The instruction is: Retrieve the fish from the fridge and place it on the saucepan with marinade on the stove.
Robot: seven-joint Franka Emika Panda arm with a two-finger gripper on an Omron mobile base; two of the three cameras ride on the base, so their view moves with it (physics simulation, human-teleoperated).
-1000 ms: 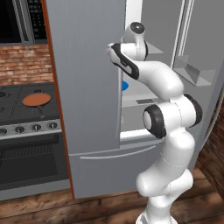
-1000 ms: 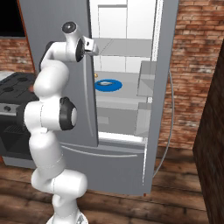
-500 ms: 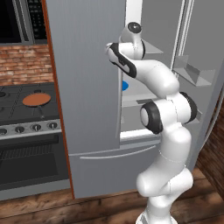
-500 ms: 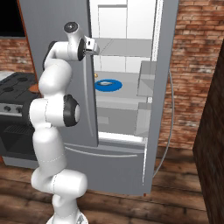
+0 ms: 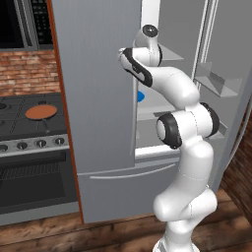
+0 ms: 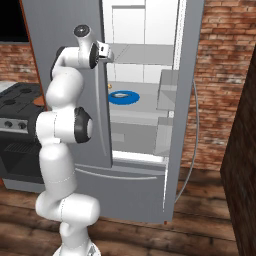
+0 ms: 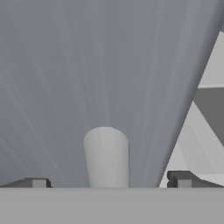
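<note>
The fridge [image 6: 60,30] stands with its right door [image 6: 187,100] swung open and its left door [image 5: 93,98] in front of the arm. Inside, the small grey fish [image 6: 120,94] lies on a blue plate [image 6: 123,97] on a middle shelf. My gripper [image 6: 106,52] is raised at the inner edge of the left door. In the hand view my gripper [image 7: 111,181] is open, with the door's pale handle [image 7: 106,157] between the fingertips [image 7: 183,180] and nothing held. The saucepan [image 5: 41,112] with reddish marinade [image 5: 42,111] rests on the stove [image 5: 29,142] to the left.
A tiny yellow-orange lump [image 6: 110,86] sits on the shelf behind the plate. The open right door carries bins [image 5: 219,83] on its inside. The bottom drawer [image 5: 123,187] is closed. A brick wall [image 6: 220,75] stands right of the fridge, and the floor [image 6: 150,235] is wooden.
The hand has edged slightly up and closer along the left door's edge. The jaws have stayed open and the fish has not moved.
</note>
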